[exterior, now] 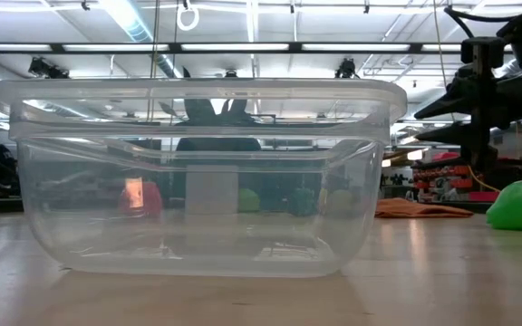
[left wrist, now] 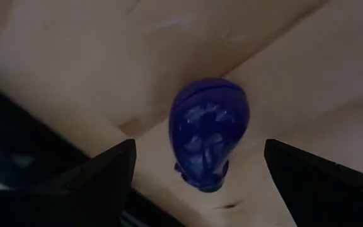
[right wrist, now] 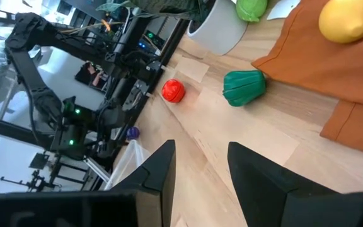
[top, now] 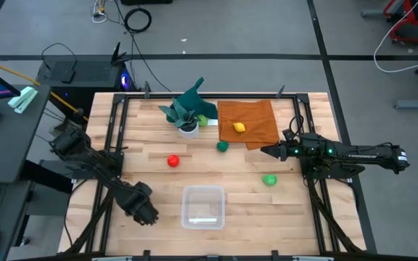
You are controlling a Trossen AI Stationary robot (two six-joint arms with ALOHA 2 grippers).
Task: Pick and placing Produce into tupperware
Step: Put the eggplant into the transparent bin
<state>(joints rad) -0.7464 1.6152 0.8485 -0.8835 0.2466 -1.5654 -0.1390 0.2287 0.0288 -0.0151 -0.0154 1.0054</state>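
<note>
My left gripper (top: 145, 211) points down near the table's front left, open, just left of the clear tupperware (top: 202, 206). Its fingers (left wrist: 99, 183) stand on either side of the purple eggplant (left wrist: 208, 132), which lies on the wood and which the gripper hides in the high view. The red piece (top: 173, 161), the dark green piece (top: 223, 146) and a bright green piece (top: 269, 179) lie on the table. The yellow piece (top: 239, 127) lies on the orange cloth (top: 256, 116). My right gripper (top: 267, 151) is held level at the right, open, holding nothing.
A teal-leaved plant in a white pot (top: 187, 114) stands at the back, with a light green piece (top: 203, 121) beside it. Black frame rails (top: 115, 138) run along the table's left and right sides. Bare wood lies between the tupperware and the red piece.
</note>
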